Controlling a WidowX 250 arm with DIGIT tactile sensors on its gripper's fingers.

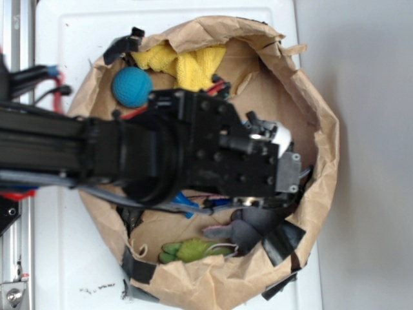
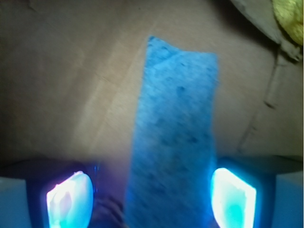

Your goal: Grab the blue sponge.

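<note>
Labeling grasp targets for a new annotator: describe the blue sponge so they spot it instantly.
Start at the brown paper-lined bin; the black arm reaches over its middle. In the wrist view, the blue sponge lies flat on the paper floor between the fingers of the open end effector. It is a flat, pale-blue, porous strip, unlike the round teal ball or the yellow cloth.

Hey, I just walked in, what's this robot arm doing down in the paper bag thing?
The arm is reaching into a brown paper-lined bin to grab the blue sponge. In the wrist view, the open end effector straddles the sponge, one finger on each side, not yet clamped. The sponge lies flat on the paper floor. A teal ball, a yellow cloth and a green toy sit untouched around the edges.
</note>
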